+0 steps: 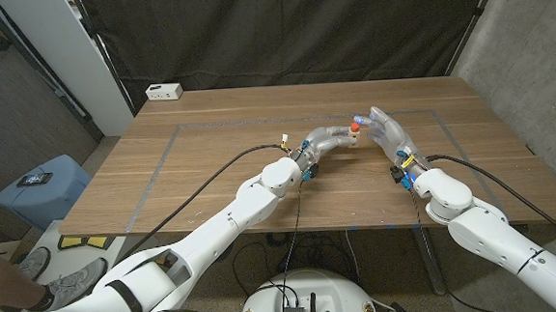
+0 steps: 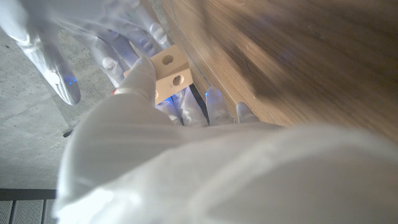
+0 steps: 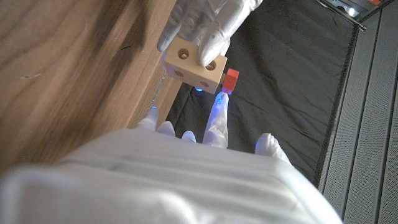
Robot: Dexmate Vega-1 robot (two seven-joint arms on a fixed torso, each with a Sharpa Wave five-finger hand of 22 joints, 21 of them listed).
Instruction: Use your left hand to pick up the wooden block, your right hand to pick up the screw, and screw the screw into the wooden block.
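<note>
White box (image 1: pixel 164 90) sits on table's (image 1: pixel 212 179) far left corner, well apart from hands.

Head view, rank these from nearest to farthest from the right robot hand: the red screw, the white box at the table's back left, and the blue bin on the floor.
1. Red screw: at the right robot hand, by its fingertips.
2. White box: back-left corner of the table.
3. Blue bin: on the floor, beyond the table's left edge.
</note>
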